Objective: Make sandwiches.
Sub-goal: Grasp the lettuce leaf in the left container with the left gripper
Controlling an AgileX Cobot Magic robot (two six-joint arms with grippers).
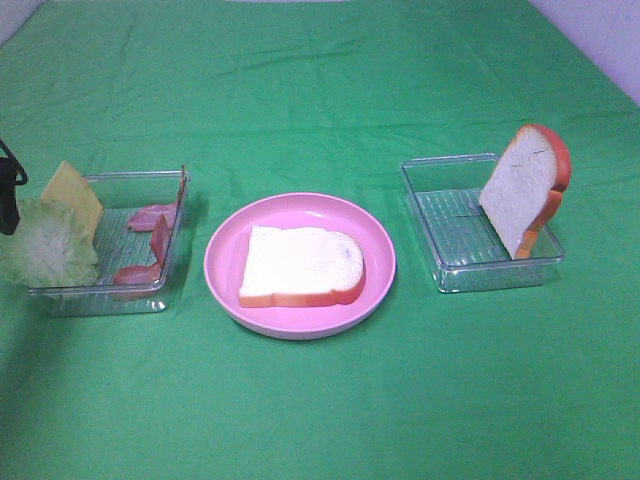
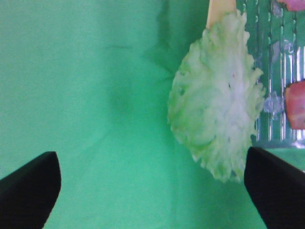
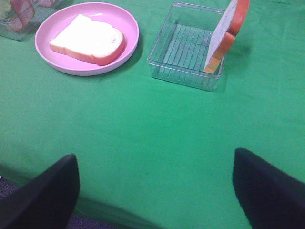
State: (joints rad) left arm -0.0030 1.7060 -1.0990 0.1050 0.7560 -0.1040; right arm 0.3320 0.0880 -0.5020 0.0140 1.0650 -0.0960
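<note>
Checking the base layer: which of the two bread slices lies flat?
The bread slice on the pink plate lies flat; the other slice stands on edge in the right clear tray.

Pink plate, clear tray at left, clear tray at right, green cloth

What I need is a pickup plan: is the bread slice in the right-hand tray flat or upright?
Upright but tilted: the bread slice stands on edge, leaning against the clear tray.

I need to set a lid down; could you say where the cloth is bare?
The cloth is bare behind the plate and along the front. Gaps beside the plate are narrow; the left tray is crowded.
</note>
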